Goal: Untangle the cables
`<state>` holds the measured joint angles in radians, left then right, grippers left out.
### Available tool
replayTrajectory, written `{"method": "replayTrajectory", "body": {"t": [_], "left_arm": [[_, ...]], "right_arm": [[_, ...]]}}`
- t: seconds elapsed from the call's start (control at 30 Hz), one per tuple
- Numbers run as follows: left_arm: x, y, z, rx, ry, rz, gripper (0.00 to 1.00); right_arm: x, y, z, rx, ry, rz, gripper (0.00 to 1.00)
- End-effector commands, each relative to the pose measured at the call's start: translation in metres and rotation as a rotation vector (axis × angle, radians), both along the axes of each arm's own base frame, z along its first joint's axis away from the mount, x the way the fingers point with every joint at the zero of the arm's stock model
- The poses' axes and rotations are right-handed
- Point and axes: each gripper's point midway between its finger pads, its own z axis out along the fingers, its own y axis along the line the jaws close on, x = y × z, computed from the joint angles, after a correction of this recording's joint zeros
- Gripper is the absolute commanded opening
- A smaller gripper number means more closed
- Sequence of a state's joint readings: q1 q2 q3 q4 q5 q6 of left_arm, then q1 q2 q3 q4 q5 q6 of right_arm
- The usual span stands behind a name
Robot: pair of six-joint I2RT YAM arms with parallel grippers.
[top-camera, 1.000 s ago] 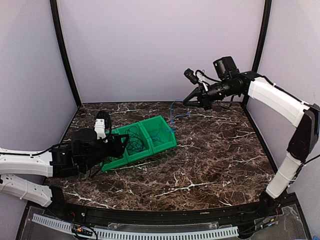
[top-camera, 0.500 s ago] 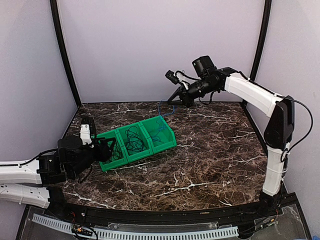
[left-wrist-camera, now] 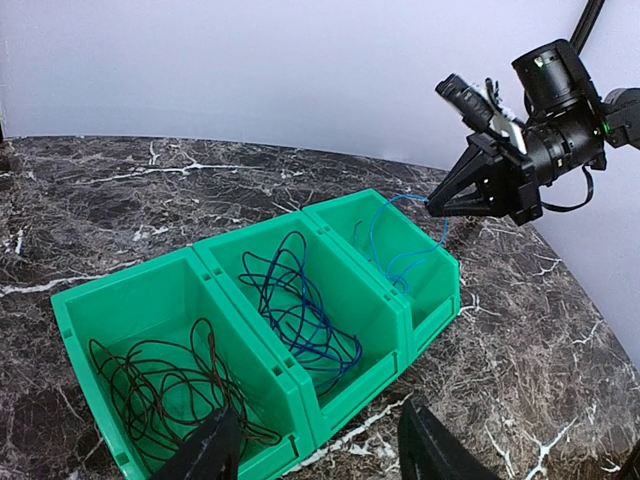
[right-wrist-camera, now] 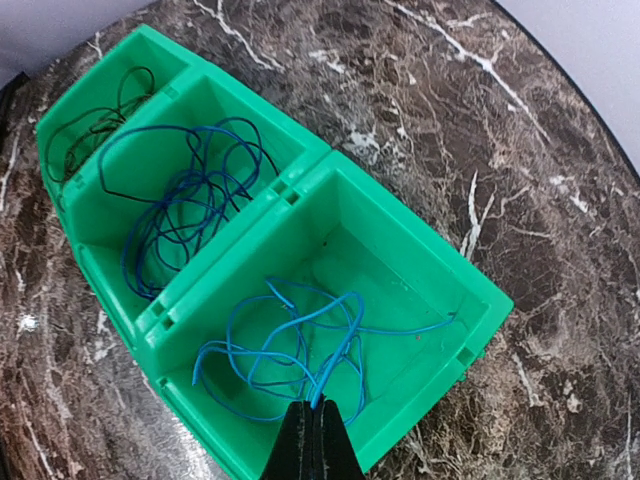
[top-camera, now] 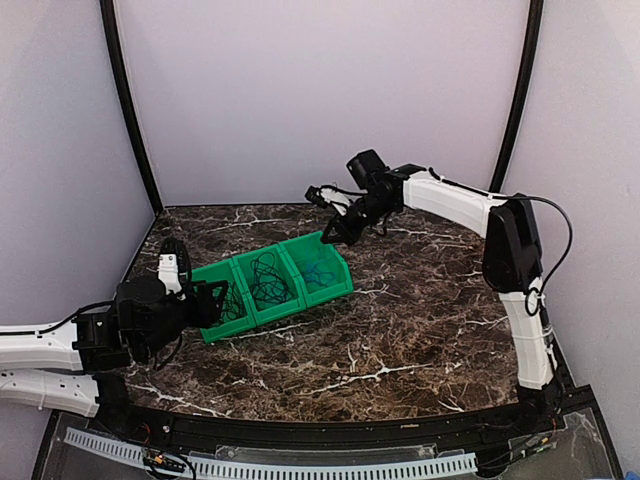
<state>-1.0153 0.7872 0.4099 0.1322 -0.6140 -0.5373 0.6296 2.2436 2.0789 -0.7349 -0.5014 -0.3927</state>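
Note:
A green bin [top-camera: 285,312] with three compartments lies on the marble table. Its left compartment holds a thin dark cable [left-wrist-camera: 165,385], and the middle one a dark blue cable [left-wrist-camera: 300,315]. A bright blue cable [right-wrist-camera: 285,345] lies coiled in the right compartment, and one strand rises into my right gripper [right-wrist-camera: 320,408], which is shut on it. That gripper [top-camera: 327,238] hangs just above the bin's far right end. My left gripper [left-wrist-camera: 318,418] is open and empty at the near side of the bin [left-wrist-camera: 330,385]. It is well above the table, at the bin's left end [top-camera: 212,300].
The bin [right-wrist-camera: 440,270] sits at an angle, left of the table's middle. Pale walls and two black corner posts [top-camera: 130,120] close in the back and sides. The right arm [top-camera: 450,195] reaches across the back from the right side.
The right arm swung left and down from the back right to above the bin's right compartment, bringing the blue cable into it. The left gripper drew back left from the bin.

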Motion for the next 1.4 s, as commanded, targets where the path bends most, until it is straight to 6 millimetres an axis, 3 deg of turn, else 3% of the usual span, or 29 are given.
{"method": "replayTrajectory", "body": {"t": [0.0, 0.13, 0.27, 0.33, 0.37, 0.43, 0.6, 0.8, 1.0, 1.17, 1.27, 1.37], "left_arm": [[-0.002, 0.008, -0.001, -0.001, 0.006, 0.025, 0.56], [-0.003, 0.012, 0.000, -0.007, 0.004, 0.036, 0.57], [-0.002, 0.020, 0.002, 0.004, 0.000, 0.067, 0.59], [-0.002, 0.024, 0.004, 0.008, -0.007, 0.082, 0.60], [-0.003, 0.027, 0.006, 0.010, -0.012, 0.089, 0.61], [-0.003, 0.029, 0.009, 0.009, -0.019, 0.097, 0.62], [-0.003, 0.035, 0.016, 0.031, -0.025, 0.110, 0.66], [-0.002, 0.039, 0.018, 0.094, -0.022, 0.123, 0.72], [0.002, 0.044, 0.025, 0.169, -0.005, 0.143, 0.77], [0.008, 0.046, 0.026, 0.232, 0.014, 0.151, 0.80], [0.013, 0.047, 0.027, 0.244, 0.028, 0.156, 0.81], [0.020, 0.046, 0.023, 0.261, 0.057, 0.153, 0.83]], "right_arm": [[0.009, 0.010, -0.022, -0.089, -0.046, -0.045, 0.00], [0.008, 0.014, -0.034, -0.129, -0.052, -0.055, 0.06], [0.007, 0.014, -0.025, -0.131, -0.079, -0.064, 0.07], [0.007, 0.012, -0.020, -0.128, -0.085, -0.069, 0.15], [0.006, 0.011, -0.016, -0.127, -0.088, -0.072, 0.24], [0.003, 0.009, -0.005, -0.119, -0.096, -0.074, 0.31], [-0.006, -0.004, 0.032, -0.093, -0.165, -0.090, 0.38], [-0.024, -0.029, 0.063, -0.089, -0.224, -0.115, 0.45], [-0.045, -0.068, 0.091, -0.056, -0.319, -0.167, 0.50], [-0.060, -0.113, 0.109, 0.000, -0.377, -0.233, 0.58], [-0.063, -0.152, 0.122, 0.061, -0.427, -0.305, 0.65], [-0.065, -0.199, 0.117, 0.135, -0.411, -0.392, 0.69]]}}
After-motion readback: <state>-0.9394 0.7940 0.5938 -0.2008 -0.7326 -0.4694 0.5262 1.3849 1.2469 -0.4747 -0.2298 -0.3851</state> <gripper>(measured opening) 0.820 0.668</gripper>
